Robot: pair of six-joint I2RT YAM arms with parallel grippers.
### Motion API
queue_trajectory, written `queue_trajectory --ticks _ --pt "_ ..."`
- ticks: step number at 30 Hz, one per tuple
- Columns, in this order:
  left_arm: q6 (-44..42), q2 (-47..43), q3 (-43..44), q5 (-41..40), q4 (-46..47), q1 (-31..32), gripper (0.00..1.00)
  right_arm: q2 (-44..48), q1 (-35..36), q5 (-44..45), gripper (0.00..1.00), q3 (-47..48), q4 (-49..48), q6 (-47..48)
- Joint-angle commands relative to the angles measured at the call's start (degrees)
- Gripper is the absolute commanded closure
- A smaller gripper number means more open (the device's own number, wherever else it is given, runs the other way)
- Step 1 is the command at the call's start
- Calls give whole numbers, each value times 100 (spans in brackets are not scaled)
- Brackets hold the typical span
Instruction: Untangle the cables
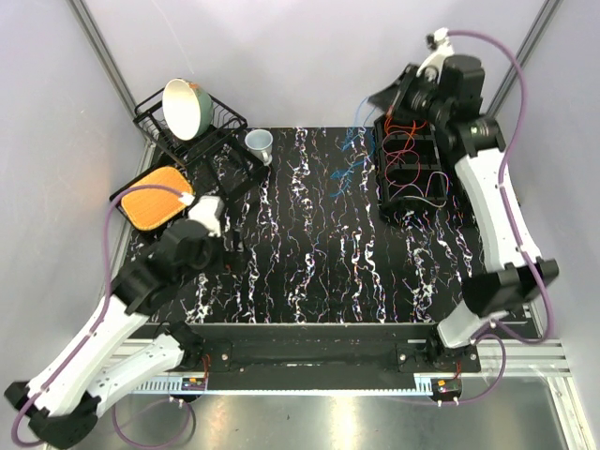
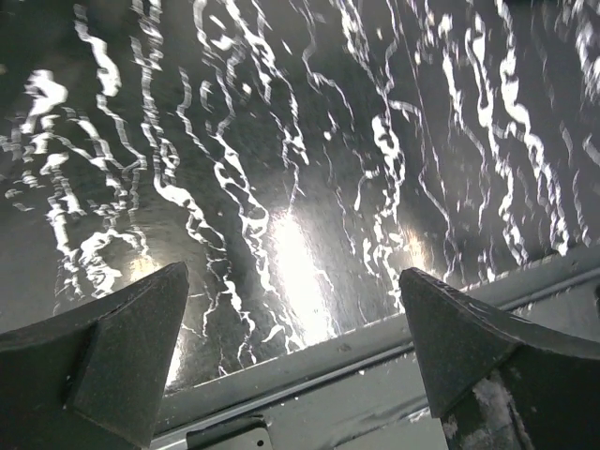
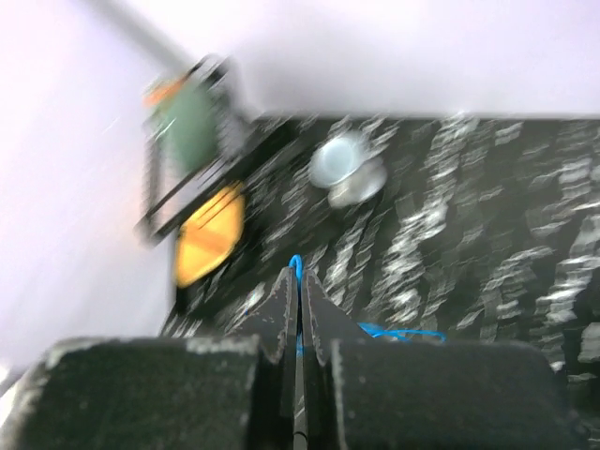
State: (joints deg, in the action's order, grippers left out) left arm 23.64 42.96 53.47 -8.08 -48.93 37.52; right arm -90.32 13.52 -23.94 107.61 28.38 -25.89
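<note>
My right gripper (image 1: 380,99) is raised at the back right and shut on a thin blue cable (image 3: 296,265), which shows between the closed fingertips and trails off to the right. In the top view the blue cable (image 1: 355,142) hangs from the gripper to the table. Red and orange cables (image 1: 410,148) lie in loose loops in a black tray (image 1: 386,195). My left gripper (image 2: 292,323) is open and empty, low over the marbled table near its front edge, and it also shows at the left in the top view (image 1: 228,249). The right wrist view is blurred.
A black dish rack (image 1: 217,119) holding a green and white bowl (image 1: 184,107) stands at the back left. An orange pad (image 1: 157,197) lies beside it. A small pale cup (image 1: 260,142) sits near the rack. The table's metal front rail (image 2: 394,375) runs under the left gripper.
</note>
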Motion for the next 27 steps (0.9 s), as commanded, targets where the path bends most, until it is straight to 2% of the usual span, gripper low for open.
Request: queue_trajectory --ticks 1,4,5,8,10,15,23,27 --pt "396 -498 -205 -739 -56 -8 1 -836 -480 1172 100 1339 704 321" --pt "510 -692 -355 -835 32 -8 1 -1556 -823 1576 100 2560 853 322" --pt "536 -745 -381 -984 41 -8 1 -1950 -920 1664 100 3294 932 278" --pt "537 -763 -373 -1213 15 -8 1 -2698 -1325 1691 100 4649 1213 -12" --pt "528 -807 -364 -1249 15 -8 1 -2929 -1806 1595 100 5127 1266 -319" --pt "528 -842 -355 -1328 -3 -8 1 -3176 -2213 1200 100 5095 1161 -496" --pt "493 -851 -338 -1372 -20 -25 2 -3334 -2292 321 100 4866 1056 -329" --pt "501 -798 -329 -1372 -20 -25 2 -3351 -2292 180 100 4822 1020 -338"
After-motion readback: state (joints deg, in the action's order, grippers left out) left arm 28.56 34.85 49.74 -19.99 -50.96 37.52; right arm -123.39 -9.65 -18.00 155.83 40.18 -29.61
